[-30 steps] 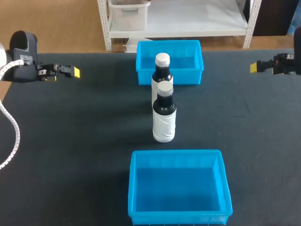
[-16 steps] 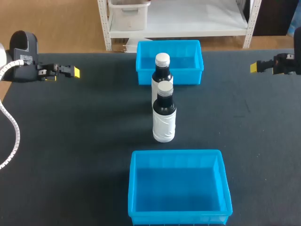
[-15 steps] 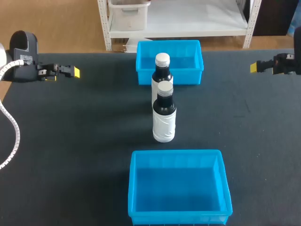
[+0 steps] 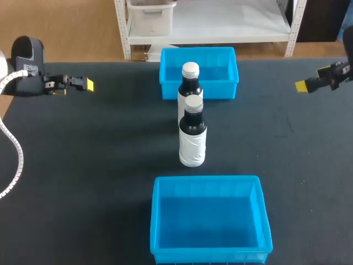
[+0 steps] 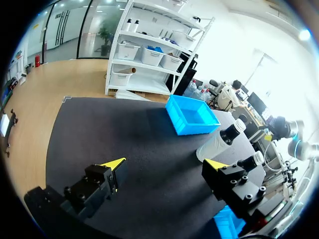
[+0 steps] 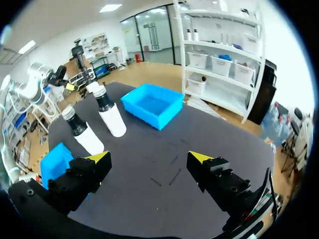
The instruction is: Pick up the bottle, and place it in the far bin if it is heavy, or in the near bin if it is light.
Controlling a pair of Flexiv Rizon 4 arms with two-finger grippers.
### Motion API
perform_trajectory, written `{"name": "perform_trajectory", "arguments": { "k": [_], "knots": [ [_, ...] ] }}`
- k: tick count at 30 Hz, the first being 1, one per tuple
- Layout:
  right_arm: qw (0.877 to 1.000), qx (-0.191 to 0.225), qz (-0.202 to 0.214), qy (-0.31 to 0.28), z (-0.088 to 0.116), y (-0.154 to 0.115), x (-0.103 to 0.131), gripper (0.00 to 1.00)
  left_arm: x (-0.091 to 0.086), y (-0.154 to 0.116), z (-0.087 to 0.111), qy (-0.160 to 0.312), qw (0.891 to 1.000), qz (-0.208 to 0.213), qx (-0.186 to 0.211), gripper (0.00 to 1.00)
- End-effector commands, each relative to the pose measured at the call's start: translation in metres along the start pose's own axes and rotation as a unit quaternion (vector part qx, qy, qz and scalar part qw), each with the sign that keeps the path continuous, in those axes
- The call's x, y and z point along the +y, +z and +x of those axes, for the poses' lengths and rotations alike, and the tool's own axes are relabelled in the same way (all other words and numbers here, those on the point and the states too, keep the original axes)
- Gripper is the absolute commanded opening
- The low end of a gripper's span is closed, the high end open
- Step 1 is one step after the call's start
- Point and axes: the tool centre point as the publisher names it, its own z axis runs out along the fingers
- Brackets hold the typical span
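Observation:
Two dark bottles with white labels and silver caps stand in a row mid-table: the far bottle (image 4: pixel 190 87) just before the far blue bin (image 4: pixel 223 91), the near bottle (image 4: pixel 192 138) closer to the near blue bin (image 4: pixel 209 221). My left gripper (image 4: pixel 84 84) is open at the table's far left, well away from them. My right gripper (image 4: pixel 305 85) is open at the far right. The right wrist view has its gripper (image 6: pixel 149 157) empty, with the far bottle (image 6: pixel 110 113), near bottle (image 6: pixel 82 133) and far bin (image 6: pixel 152 104) ahead. The left gripper (image 5: pixel 164 164) holds nothing.
Both bins look empty. Dark table surface (image 4: pixel 99 154) lies open on either side of the bottles. In the left wrist view the far bin (image 5: pixel 192 115) and far bottle (image 5: pixel 218 143) lie ahead; the near bottle (image 5: pixel 253 159) is partly hidden behind a finger.
My right gripper has risen slightly, shifted a little and tilted. The left arm, bottles and bins are where they were.

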Motion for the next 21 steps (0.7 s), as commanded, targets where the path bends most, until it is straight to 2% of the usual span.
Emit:
{"name": "perform_trajectory", "arguments": {
  "k": [1,10,12,16,21],
  "knots": [
    [0.973,0.004,-0.198,-0.120,0.000,0.002,-0.007,1.00,0.000,0.000,0.000,0.000,1.000,0.000,0.000,1.00],
    [0.973,0.004,-0.198,-0.120,0.000,0.002,-0.007,1.00,0.000,0.000,0.000,0.000,1.000,0.000,0.000,1.00],
    [0.966,-0.001,-0.208,-0.152,-0.004,0.004,0.001,1.00,0.000,0.000,0.000,0.000,1.000,0.000,0.000,1.00],
    [0.960,-0.002,-0.223,-0.170,-0.005,0.011,0.020,1.00,0.000,0.000,0.000,0.000,1.000,0.000,0.000,1.00],
    [0.950,-0.007,-0.246,-0.191,-0.004,0.028,0.054,1.00,0.000,0.000,0.000,0.000,1.000,0.000,0.000,1.00]
  ]
}}
